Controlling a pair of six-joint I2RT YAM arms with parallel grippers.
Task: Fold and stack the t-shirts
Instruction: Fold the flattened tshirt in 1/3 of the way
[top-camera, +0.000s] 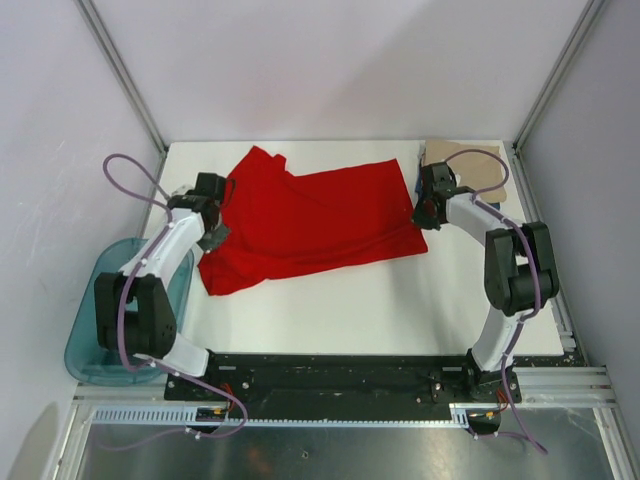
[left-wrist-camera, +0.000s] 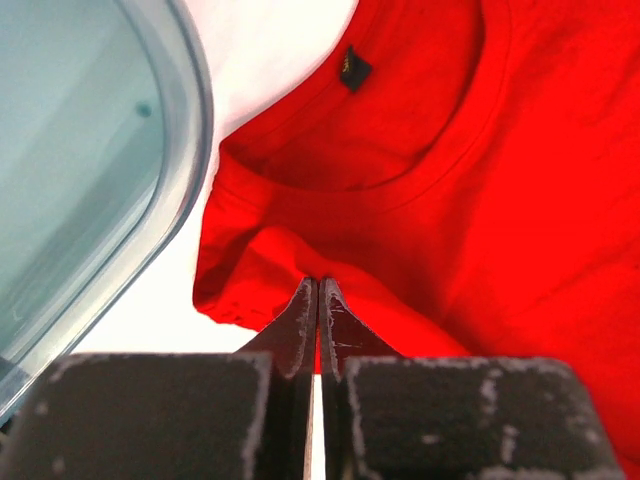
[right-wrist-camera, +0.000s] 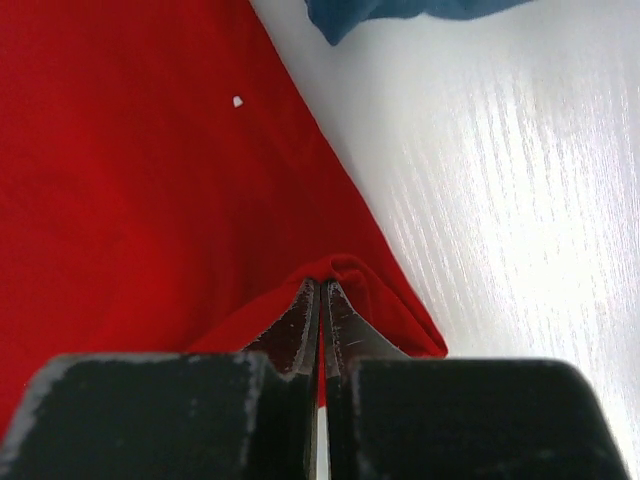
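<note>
Two holds: we think each end of the red shirt (top-camera: 320, 220), spread mid-table, is pinched so it lifts evenly for folding.
Left gripper (left-wrist-camera: 318, 288): closed on its shoulder, beside the tub (top-camera: 80, 335).
Right gripper (right-wrist-camera: 320, 288): closed on the hem corner.
Stack: tan shirt (top-camera: 472, 165), far right.

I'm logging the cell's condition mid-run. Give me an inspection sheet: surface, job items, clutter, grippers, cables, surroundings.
Surface: white table, bare at the front.
Job's things: red t-shirt spread across the middle; tan shirt at the far right corner, dark blue shirt edge showing beside it.
Clutter: teal tub at the left edge.
Grippers: left gripper shut on the red t-shirt near the collar; right gripper shut on its opposite edge.
Cables: purple cable looping off the left arm.
Surroundings: grey walls, metal frame.
</note>
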